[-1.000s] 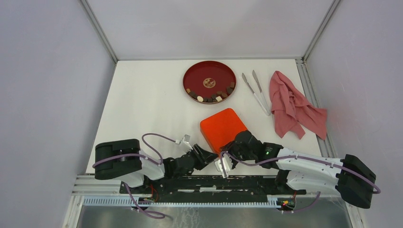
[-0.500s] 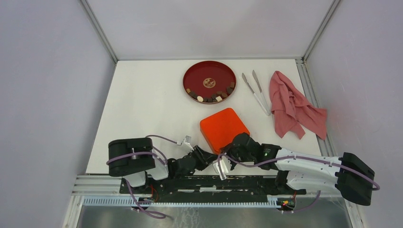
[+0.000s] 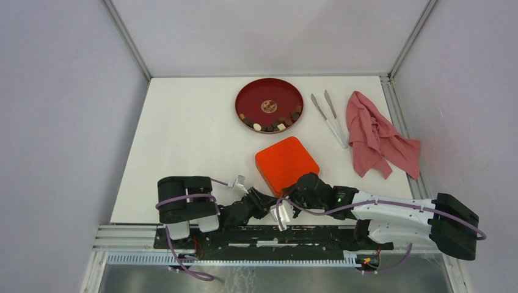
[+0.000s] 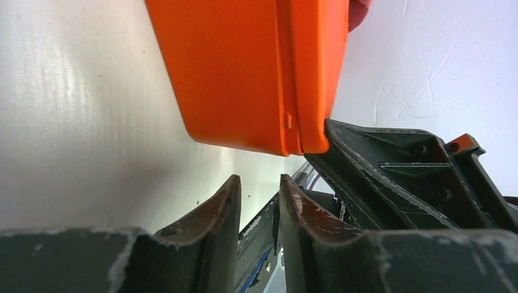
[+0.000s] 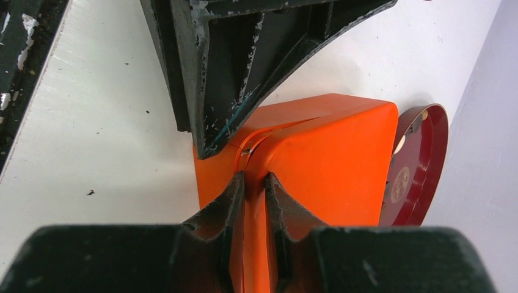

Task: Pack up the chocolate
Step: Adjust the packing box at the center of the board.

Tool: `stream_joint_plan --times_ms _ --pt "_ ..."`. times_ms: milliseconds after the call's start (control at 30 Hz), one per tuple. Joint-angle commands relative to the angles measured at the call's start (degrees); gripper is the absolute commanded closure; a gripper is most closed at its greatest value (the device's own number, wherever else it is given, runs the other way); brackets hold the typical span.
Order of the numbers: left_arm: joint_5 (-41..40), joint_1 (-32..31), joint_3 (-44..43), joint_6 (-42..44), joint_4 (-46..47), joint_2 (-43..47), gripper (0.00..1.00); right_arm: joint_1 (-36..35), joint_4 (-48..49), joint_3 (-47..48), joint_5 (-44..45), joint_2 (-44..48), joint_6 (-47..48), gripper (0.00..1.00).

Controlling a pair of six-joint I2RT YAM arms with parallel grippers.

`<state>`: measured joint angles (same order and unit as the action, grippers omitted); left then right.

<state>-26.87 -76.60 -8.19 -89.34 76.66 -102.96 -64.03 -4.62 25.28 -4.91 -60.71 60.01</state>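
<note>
The chocolate point(image 3: 272, 125) lies as small brown and cream pieces along the near rim of the red plate point(image 3: 269, 91). An orange box point(image 3: 287, 162) sits lid down on the table, nearer to me than the plate. My right gripper point(image 5: 253, 176) is at the box's near corner, jaws close together on either side of the lid seam, orange filling the gap. My left gripper point(image 4: 259, 178) hovers just short of the same corner point(image 4: 305, 143), jaws slightly apart with nothing between them. From above, both grippers point(image 3: 270, 203) point(image 3: 287, 204) meet at that corner.
Metal tongs point(image 3: 330, 119) lie right of the plate. A crumpled pink cloth point(image 3: 379, 137) is spread at the far right by the frame rail. Grey walls enclose the white table point(image 3: 183, 134) on three sides.
The left arm's shoulder swung right. The right gripper slid a little left along the box's near corner. Both pairs of jaws narrowed, and the box shifted slightly left.
</note>
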Motion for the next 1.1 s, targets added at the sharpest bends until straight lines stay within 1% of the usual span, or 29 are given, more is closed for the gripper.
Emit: stream_joint_plan --times_ms 0,233,333,433,533,633,700,733,767,833,933,1000,1067 --pt "-1.3 -0.2 -1.4 1.7 -1.3 3.8 0.63 -0.6 1.4 2.4 2.6 -0.1 -2.0 0.83" --pt "-1.7 -0.5 -3.6 2.2 -20.7 12.4 0.59 -0.6 3.2 2.6 4.6 0.3 -4.1 0.85" --pt "-1.0 -0.4 -3.9 2.4 -25.3 13.8 0.59 -0.6 3.6 2.6 6.1 0.6 -4.3 0.86" --pt "-1.0 -0.3 -4.0 3.5 -30.4 15.9 0.6 -0.4 3.5 2.5 6.3 0.8 -4.2 0.86" --pt "-2.5 -0.3 -4.9 5.9 -38.0 20.5 0.64 0.2 2.2 2.5 5.8 0.7 -2.8 0.85" --pt "-4.9 -0.3 -7.8 8.4 -50.2 26.5 0.66 1.7 -0.6 2.8 5.1 0.8 -0.6 0.84" --pt "-5.4 0.5 -9.9 8.9 -57.2 29.5 0.67 3.6 -2.3 3.1 2.1 1.0 0.4 0.8" --pt "-4.6 1.4 -10.1 9.3 -58.9 30.4 0.67 4.6 -3.6 3.4 0.8 1.2 0.6 0.75" --pt "-3.3 2.6 -9.8 9.8 -59.2 31.5 0.67 5.6 -4.9 4.1 -1.6 1.6 0.5 0.69" --pt "-0.8 5.3 -8.8 11.1 -57.2 32.8 0.67 8.2 -6.9 5.1 -7.0 2.8 -0.2 0.62" --pt "2.2 8.8 -9.4 14.4 -56.6 34.4 0.69 11.8 -9.7 6.9 -15.6 4.4 -1.6 0.61" --pt "3.8 10.9 -11.1 16.2 -59.4 35.2 0.76 14.8 -12.2 8.7 -20.4 4.4 -2.3 0.61" --pt "4.8 12.6 -12.2 18.1 -61.4 36.0 0.78 17.9 -12.9 9.9 -23.1 4.6 -3.7 0.61"
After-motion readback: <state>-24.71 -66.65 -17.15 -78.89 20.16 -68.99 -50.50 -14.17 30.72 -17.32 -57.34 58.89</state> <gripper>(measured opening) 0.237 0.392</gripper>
